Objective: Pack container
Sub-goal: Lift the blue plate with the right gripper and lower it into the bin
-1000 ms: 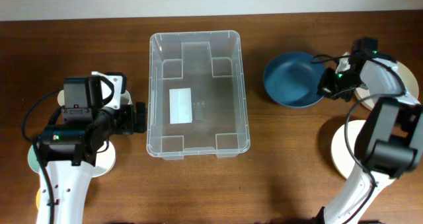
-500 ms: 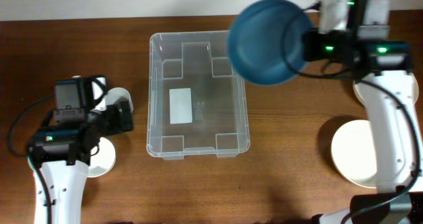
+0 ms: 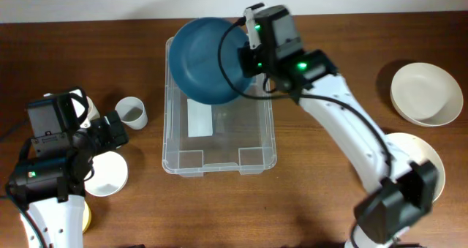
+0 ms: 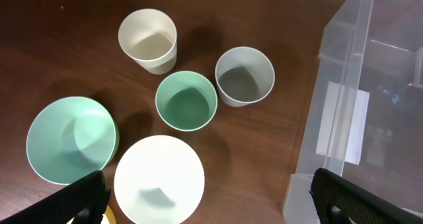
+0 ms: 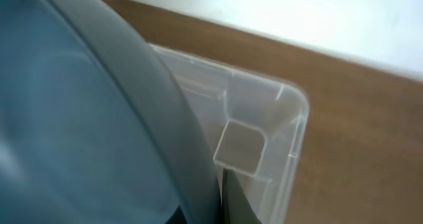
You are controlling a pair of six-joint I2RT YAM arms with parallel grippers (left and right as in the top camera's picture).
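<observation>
Step in hand: carrying first item. Right tool clamped on rim of blue bowl, tilted above far end of container; container mid-tabletop. Left tool wide, empty, left of container. Next: lower, level, release inside.

Right gripper clamped, left gripper — spread

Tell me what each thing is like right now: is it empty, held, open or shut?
container: upright, no lid, nothing visible inside.
blue bowl: held up over the container's far end.
right gripper: shut on the blue bowl's rim.
left gripper: open, holding nothing.
white cup: upright, empty.
grey cup: upright, empty.
green cup: upright, empty.
green bowl: upright, empty.
white bowl: upright, empty.
</observation>
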